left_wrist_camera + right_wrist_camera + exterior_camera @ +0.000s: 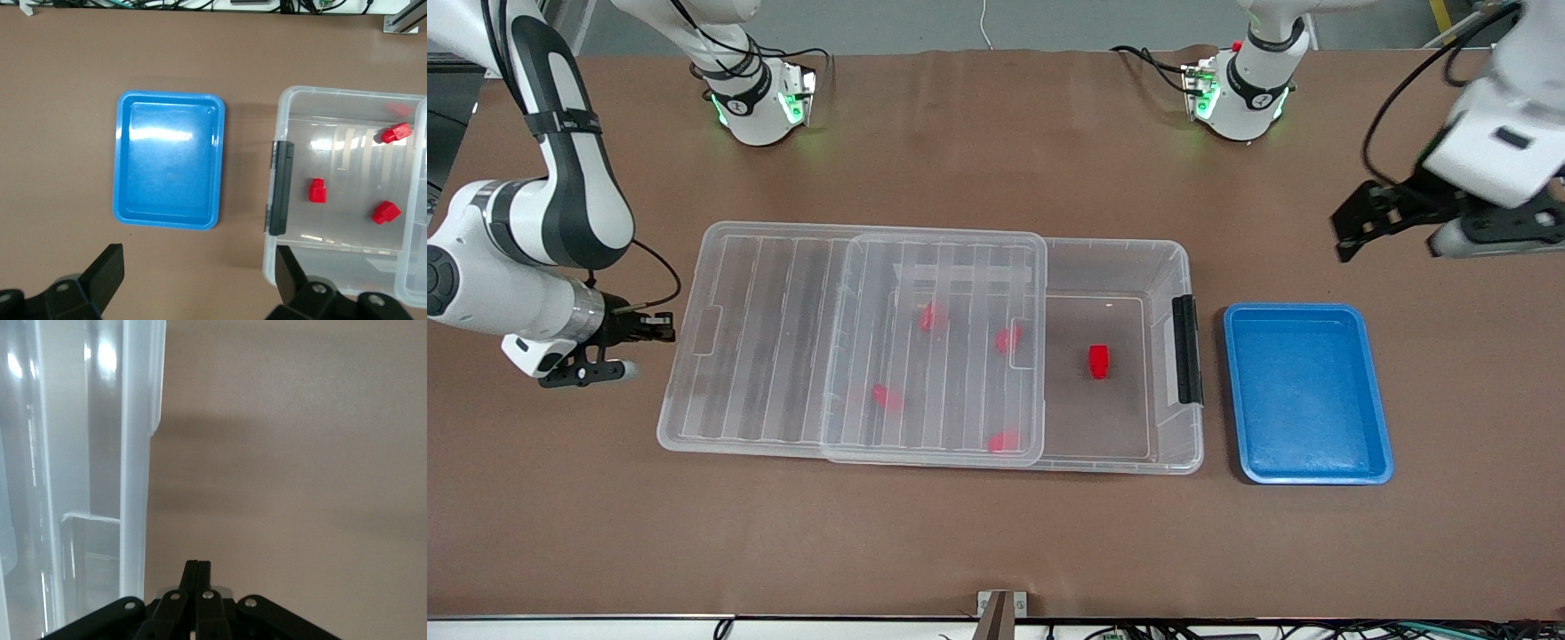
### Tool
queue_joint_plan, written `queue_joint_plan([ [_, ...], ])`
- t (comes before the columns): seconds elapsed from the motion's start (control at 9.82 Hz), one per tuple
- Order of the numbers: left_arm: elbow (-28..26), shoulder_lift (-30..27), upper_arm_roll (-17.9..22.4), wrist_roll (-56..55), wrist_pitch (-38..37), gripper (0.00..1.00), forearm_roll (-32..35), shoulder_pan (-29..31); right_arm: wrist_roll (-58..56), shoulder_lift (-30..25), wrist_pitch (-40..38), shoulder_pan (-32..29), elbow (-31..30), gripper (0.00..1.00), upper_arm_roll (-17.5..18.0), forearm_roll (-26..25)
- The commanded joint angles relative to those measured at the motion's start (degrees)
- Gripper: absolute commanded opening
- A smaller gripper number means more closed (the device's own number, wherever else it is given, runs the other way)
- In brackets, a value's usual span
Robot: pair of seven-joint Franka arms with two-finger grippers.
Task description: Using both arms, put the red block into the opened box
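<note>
The clear box (1187,267) lies mid-table, its ribbed lid (783,356) covering all but the end by the black handle (1187,348). One red block (1100,360) (317,191) lies in the uncovered part. Several more red blocks (932,316) show through the lid. My right gripper (667,331) (198,570) is shut on nothing, just outside the lid's short edge at the right arm's end. My left gripper (1341,233) (198,273) hangs open and empty over the bare table, by the blue tray's edge nearest the arms' bases.
A blue tray (1307,391) (170,160) sits empty beside the box's handle end, toward the left arm's end of the table. Brown table surface (996,551) stretches around both containers.
</note>
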Motion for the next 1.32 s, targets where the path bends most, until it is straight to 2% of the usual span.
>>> queue_joint_plan([
  [0.0, -7.1, -5.29, 7.49, 4.87, -2.02, 1.0, -2.86, -2.7, -0.81, -2.18, 0.79, 0.39, -2.32, 0.0, 0.31, 3.63],
  [0.2, -7.72, -6.79, 10.06, 7.26, -5.27, 1.0, -4.18, -2.89, -0.54, -2.27, 0.43, 1.27, -2.24, 0.0, 0.4, 6.97],
  [0.71, -7.81, -6.89, 9.46, 8.14, -6.17, 1.0, -4.8, -2.89, -0.02, -1.39, 0.87, 6.7, -1.54, 0.0, 0.4, 11.28],
  [1.22, -16.68, -13.12, 9.45, 8.23, -2.22, 1.0, -4.72, -2.8, 9.63, 1.85, 1.14, 14.26, 3.03, 0.0, 0.31, 11.82],
])
